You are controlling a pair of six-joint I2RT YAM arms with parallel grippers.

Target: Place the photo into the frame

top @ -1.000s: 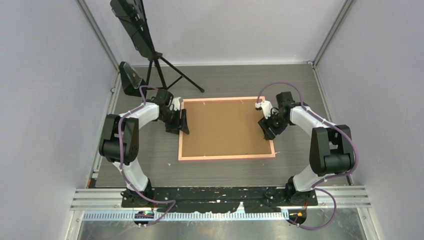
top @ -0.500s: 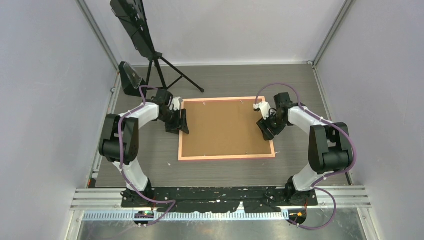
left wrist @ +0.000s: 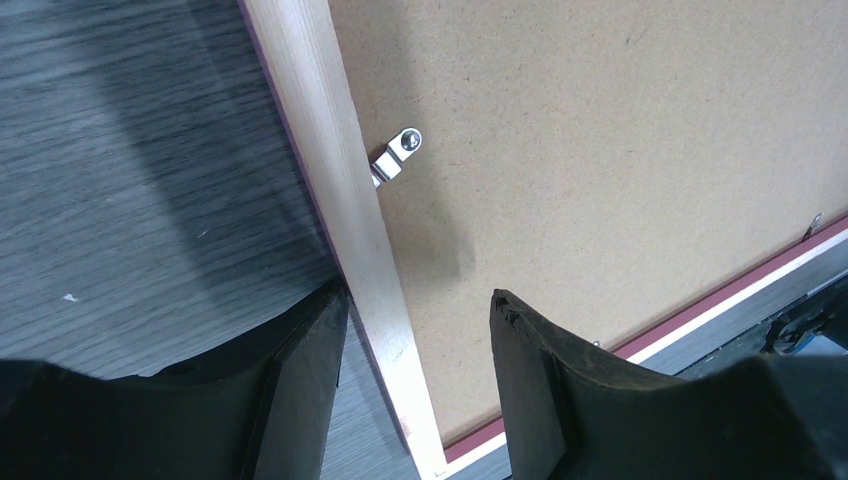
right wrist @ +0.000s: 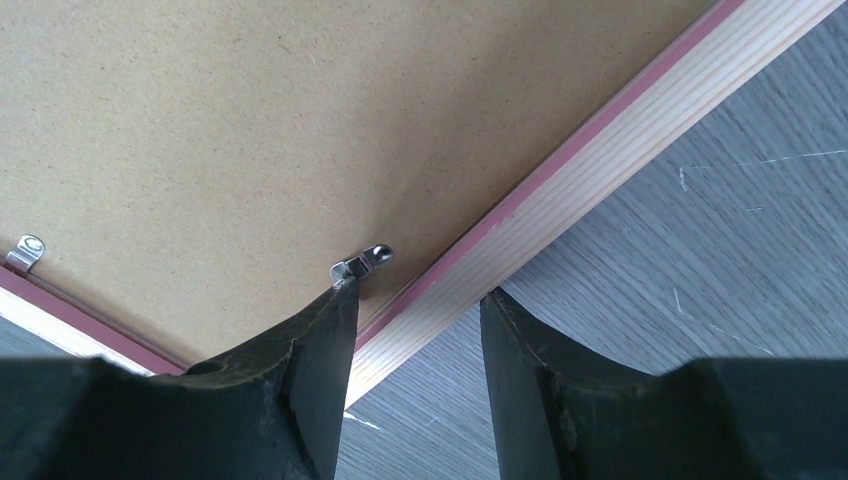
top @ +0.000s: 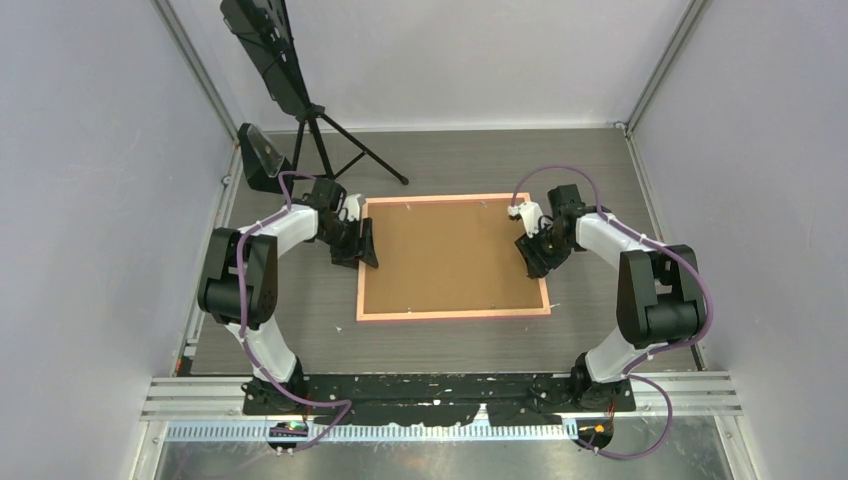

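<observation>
1. The top view is evenly, softly lit; the pale walls (top: pixel 90 200) are bright, and shadows on the table (top: pixel 450 340) are faint.
2. In the left wrist view a broad soft shadow darkens the grey table, and a dim patch lies on the backing board (left wrist: pixel 600 150).
3. Both wrist views are sharp: the frame (right wrist: pixel 620 150) shows its wood grain, and a metal clip (left wrist: pixel 400 152) glints.

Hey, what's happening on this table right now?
A pink frame lies face down on the table with a brown backing board in it. The left gripper stands open astride the left rail. The right gripper, also open, straddles the right rail, one finger at a metal clip. No photo shows.
</observation>
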